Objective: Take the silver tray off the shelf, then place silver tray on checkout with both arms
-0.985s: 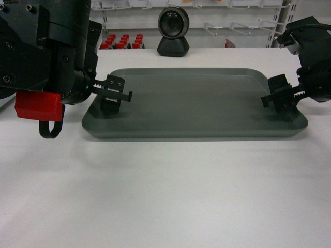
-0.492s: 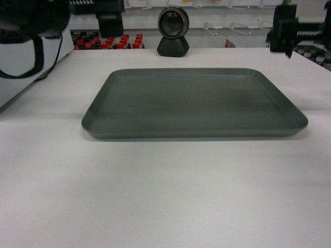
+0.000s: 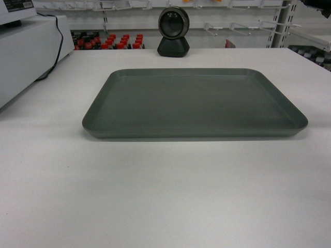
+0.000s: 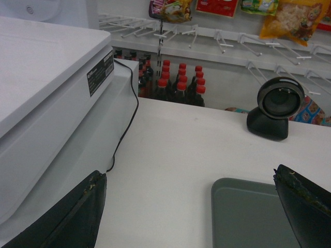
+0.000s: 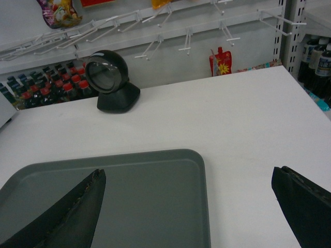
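The tray (image 3: 194, 103) lies flat on the white checkout table (image 3: 165, 196), in the middle of the head view, with nothing gripping it; the black dome scanner (image 3: 173, 31) stands just behind its far edge. So the placing step looks done, and what remains is probably only to bring both arms clear and park them.

In the left wrist view the left gripper (image 4: 189, 206) hangs above the table with its fingers (image 4: 77, 217) spread wide and holding nothing; only the tray's far left corner shows at the bottom, beside a white box-like unit (image 4: 46, 103) (a till, perhaps) filling the left of the frame. The right gripper (image 5: 189, 206) is likewise wide and bare, one finger (image 5: 72, 214) over the tray's corner at lower left, apparently well above it, though height is hard to judge.

The tray holds nothing. Red-capped bottles (image 4: 178, 85) line a shelf behind the table.
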